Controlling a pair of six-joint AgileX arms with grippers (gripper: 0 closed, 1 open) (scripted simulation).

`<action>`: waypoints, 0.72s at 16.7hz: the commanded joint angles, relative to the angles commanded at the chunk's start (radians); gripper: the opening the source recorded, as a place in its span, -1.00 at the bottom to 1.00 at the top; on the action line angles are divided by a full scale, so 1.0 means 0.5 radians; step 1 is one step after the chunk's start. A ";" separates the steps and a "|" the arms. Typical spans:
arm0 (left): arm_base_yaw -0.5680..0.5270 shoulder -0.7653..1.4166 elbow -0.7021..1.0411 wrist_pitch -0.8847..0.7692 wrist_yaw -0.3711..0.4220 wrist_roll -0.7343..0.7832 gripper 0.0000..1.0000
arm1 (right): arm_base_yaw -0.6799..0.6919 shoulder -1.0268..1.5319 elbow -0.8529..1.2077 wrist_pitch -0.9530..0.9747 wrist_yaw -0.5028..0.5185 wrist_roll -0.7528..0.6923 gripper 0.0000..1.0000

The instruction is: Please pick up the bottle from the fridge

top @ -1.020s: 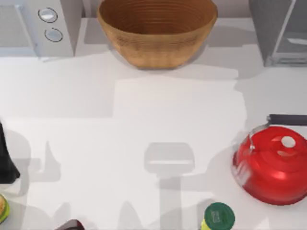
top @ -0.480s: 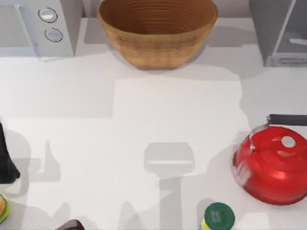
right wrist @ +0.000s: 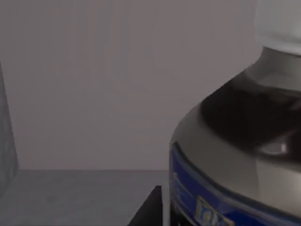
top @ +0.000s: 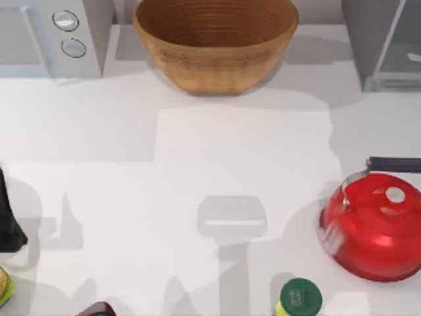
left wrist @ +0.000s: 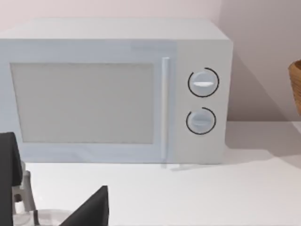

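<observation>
Nothing on the table shifted since earlier. Right wrist view sits close against the bottle (right wrist: pixel 240 155) inside the fridge (top: pixel 385 43); grip state can't tell; lift-out remains.

Left arm (top: pixel 8 220): a black, matte, smooth-surfaced link is seen at the left edge of the table in the top view, broad below and narrowing toward its upper end.

Left gripper (left wrist: pixel 56 207): two black fingers (left wrist: pixel 89 209) are shown in the left wrist view, one a flat upright slab, the other a wedge with a slanted upper edge. A pale grey metal bracket with a small rounded fitting is mounted beside the slab.
</observation>
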 joint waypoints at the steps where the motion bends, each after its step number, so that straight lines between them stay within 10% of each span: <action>1: 0.000 0.000 0.000 0.000 0.000 0.000 1.00 | 0.000 0.000 0.000 0.000 0.000 0.000 -0.21; 6: 0.000 0.000 0.000 0.000 0.000 0.000 1.00 | 0.000 0.000 0.000 0.000 0.000 0.000 -0.96; 12: 0.000 0.000 0.000 0.000 0.000 0.000 1.00 | 0.000 0.000 0.000 0.000 0.000 0.000 -1.00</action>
